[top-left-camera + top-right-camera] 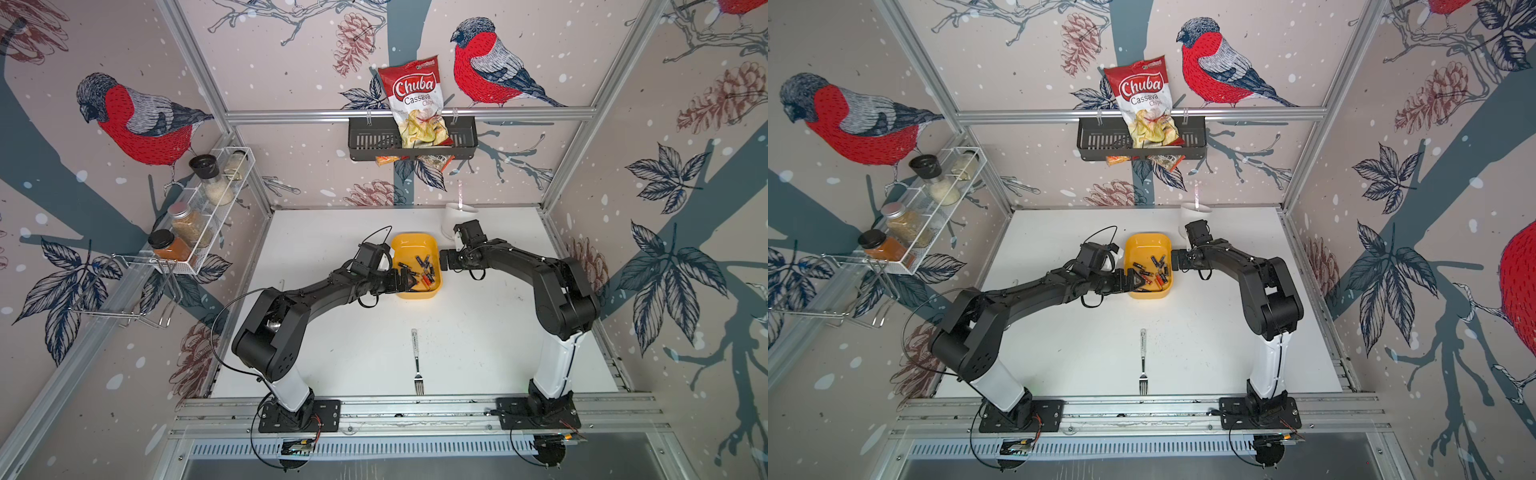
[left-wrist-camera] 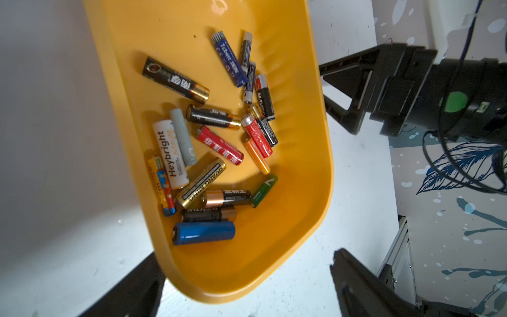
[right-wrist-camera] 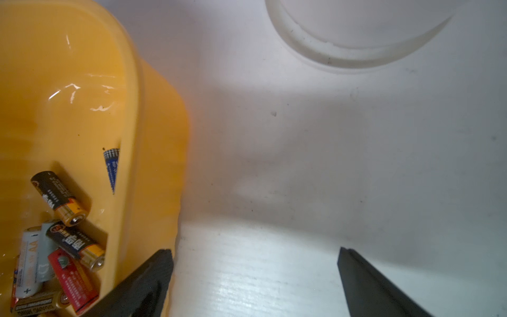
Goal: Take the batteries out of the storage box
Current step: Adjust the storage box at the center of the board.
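Wide-open left gripper (image 1: 402,281) hovers over piled batteries (image 2: 214,142); right gripper (image 1: 443,259), equally wide, sits beside the storage box (image 2: 274,247): crowded cells may slip.

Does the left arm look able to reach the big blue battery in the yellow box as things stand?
Probably yes: the left hand is open just above the storage box, the blue battery lies uncovered near it, and nothing stands between them.

Batteries (image 1: 419,272) in storage box (image 1: 409,245) mid worktop (image 1: 478,332), w/ left hand (image 1: 409,279) at its L edge, right hand (image 1: 444,261) at R; cup (image 1: 451,220) behind, fork (image 1: 417,361) in front.
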Robot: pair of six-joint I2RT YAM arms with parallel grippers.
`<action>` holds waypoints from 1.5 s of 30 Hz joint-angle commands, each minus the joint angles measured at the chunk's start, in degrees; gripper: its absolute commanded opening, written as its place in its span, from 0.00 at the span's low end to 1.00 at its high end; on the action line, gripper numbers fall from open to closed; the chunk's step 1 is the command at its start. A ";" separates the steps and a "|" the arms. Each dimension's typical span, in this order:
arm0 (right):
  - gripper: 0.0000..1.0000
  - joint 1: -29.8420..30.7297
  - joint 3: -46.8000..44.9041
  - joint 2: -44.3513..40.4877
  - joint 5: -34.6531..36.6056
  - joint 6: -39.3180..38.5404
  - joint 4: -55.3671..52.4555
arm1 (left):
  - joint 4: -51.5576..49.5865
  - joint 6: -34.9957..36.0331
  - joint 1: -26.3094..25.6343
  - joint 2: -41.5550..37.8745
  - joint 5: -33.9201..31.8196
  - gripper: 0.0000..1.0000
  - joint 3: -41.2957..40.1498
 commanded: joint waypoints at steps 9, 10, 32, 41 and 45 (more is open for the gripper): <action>1.00 -1.33 -3.57 -7.20 6.82 -0.55 -4.42 | -22.27 6.52 -0.51 -0.53 -15.24 0.96 17.82; 1.00 -1.69 -4.02 -7.84 6.82 -0.32 -4.43 | -23.07 6.70 -1.03 1.07 -14.63 0.96 19.90; 1.00 -5.61 -6.73 -13.30 5.87 -1.20 -5.85 | -20.86 2.09 -10.75 15.65 -8.65 0.96 26.86; 1.00 -5.54 -6.54 -13.20 5.31 -1.25 -5.68 | -19.21 -1.01 -12.44 12.30 -9.41 0.96 20.52; 1.00 -5.36 -6.59 -13.18 5.38 -1.16 -5.60 | -18.78 -1.65 -12.87 11.14 -9.62 0.96 19.19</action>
